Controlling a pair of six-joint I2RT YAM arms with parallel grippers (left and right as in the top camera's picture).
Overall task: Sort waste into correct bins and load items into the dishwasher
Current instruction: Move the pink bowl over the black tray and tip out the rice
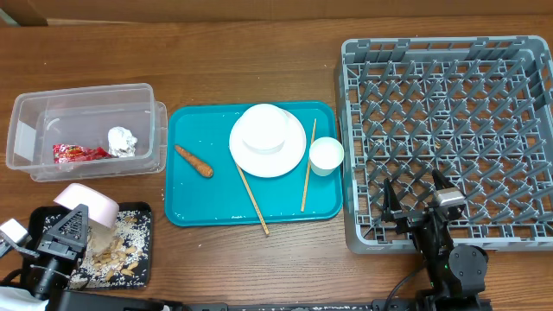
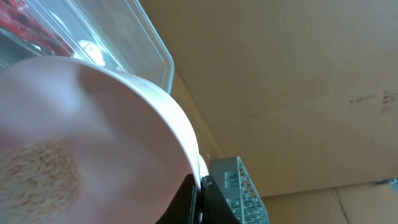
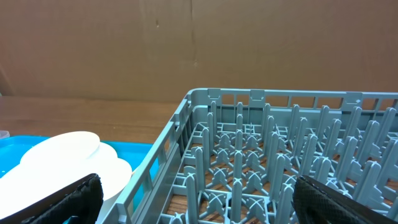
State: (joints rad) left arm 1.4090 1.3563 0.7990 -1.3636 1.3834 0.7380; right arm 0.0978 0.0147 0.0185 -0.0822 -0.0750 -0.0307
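left end effector clamped on pink bowl rim; i see the bowl tilted over black tray, front-left corner of surface. right end effector spread open at rack front edge.

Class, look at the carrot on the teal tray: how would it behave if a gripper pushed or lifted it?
The carrot looks solid and unbent, so it is probably stiff and would lift in one piece. Its rounded, tapered shape suggests it may roll in a curve if nudged. The tray looks smooth, so it might also slide.
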